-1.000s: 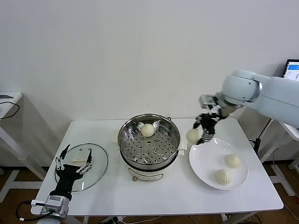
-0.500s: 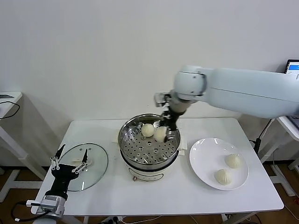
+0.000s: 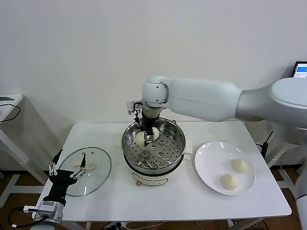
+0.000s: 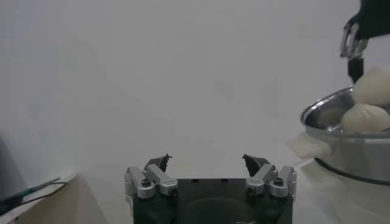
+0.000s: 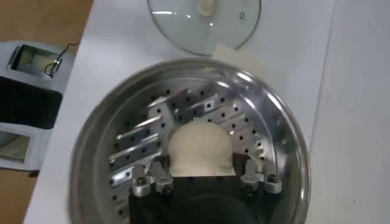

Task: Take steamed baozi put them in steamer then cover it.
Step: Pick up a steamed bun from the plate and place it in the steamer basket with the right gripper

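Note:
My right gripper [image 3: 145, 134] reaches into the steamer [image 3: 177, 143], shut on a cream-white baozi [image 5: 201, 146] just above the perforated tray on its left side. That baozi [image 3: 140, 139] shows beside the fingers in the head view. In the left wrist view two baozi [image 4: 376, 85] [image 4: 364, 117] rise over the steamer rim [image 4: 317, 115]. Two more baozi [image 3: 239, 165] [image 3: 229, 181] lie on the white plate [image 3: 211, 160] to the right. The glass cover [image 3: 93, 165] [image 5: 204, 24] lies flat at the table's left. My left gripper [image 3: 71, 162] [image 4: 206, 159] hangs open over the cover's near edge, holding nothing.
The steamer stands mid-table on its white base [image 3: 151, 181]. The right arm [image 3: 206, 103] spans the space above the table's back right. A small side table [image 3: 7, 100] stands at far left and a laptop screen [image 3: 301, 72] at far right.
My right arm has carried the baozi from above the plate leftward over the steamer and is lowering it towards the left side. The left gripper has drawn back a little towards the front left.

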`<state>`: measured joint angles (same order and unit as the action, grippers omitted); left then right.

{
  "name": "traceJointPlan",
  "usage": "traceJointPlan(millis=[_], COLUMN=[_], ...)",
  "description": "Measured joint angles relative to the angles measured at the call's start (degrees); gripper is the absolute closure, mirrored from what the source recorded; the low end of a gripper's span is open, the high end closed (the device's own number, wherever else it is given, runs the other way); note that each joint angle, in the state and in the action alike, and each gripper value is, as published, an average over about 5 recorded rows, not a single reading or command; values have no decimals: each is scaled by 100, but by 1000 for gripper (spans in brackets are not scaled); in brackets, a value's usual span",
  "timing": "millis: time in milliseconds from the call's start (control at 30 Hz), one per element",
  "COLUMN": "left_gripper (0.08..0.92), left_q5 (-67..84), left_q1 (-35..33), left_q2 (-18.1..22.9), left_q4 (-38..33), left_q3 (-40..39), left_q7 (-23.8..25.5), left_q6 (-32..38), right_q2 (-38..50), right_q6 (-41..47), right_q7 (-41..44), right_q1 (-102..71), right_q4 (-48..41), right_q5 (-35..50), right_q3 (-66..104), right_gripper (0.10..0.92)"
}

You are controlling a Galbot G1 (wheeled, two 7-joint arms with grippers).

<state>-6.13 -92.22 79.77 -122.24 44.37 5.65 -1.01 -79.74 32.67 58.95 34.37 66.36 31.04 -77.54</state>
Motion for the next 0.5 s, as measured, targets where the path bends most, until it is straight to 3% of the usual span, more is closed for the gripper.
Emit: traceJointPlan(millis=[267,500], left_gripper=[177,177], left_q5=[4,4], left_q1=[10,5], left_q2=[-6,6], left_q4=[37,44], left_q3=[11,1], left_q7=[7,8], left_q6=[7,9], right_q2=[-401,-465], right_q6=[-36,-37], right_q7=[54,105], right_q1=[-362,-458], right_q4=[-528,-663], right_q5=[-252,-344], right_q3=[79,157], right_gripper=[333,219])
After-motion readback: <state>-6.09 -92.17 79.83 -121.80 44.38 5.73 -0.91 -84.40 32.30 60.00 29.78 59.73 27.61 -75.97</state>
